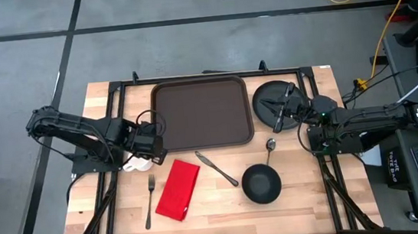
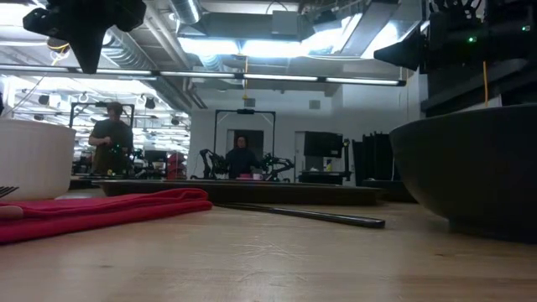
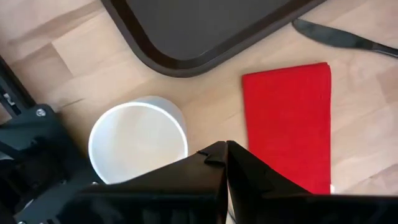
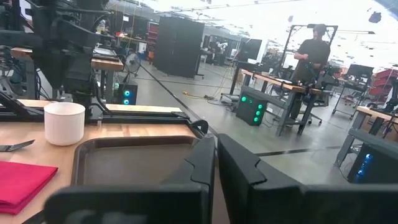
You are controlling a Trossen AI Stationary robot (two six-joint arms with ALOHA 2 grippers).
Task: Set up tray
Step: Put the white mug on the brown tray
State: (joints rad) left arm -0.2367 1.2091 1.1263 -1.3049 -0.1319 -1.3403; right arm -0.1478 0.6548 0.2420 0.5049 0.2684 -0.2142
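A: Judging the tray [image 1: 201,111]: stiff moulded plastic, light for its size, slick surface. It sits empty at the back middle of the bench [image 1: 294,201], flat. Only real grip is the raised rim, pinched at an edge; a corner hold would let it swing.

B: Other items?

A: Plate [image 1: 270,97] just right of the tray, bowl [image 1: 261,183] front right, spoon [image 1: 270,148] between them. Knife [image 1: 216,168] and red napkin [image 1: 178,189] lie in front of the tray, fork [image 1: 149,201] left of the napkin, white cup [image 3: 138,138] off the tray's front-left corner.

B: Pincers?

A: Left pincer [image 3: 225,152] hovers above the cup and napkin edge, clenched, fingertips meeting, gripping nothing. Right pincer [image 4: 216,144] is up over the plate, near the tray's right rim, also closed with only a sliver between the fingers, empty.

B: So both need to spread before any pick.

A: Likely, yes. The plate's rim is thin and hard, so it'll want a square pinch.
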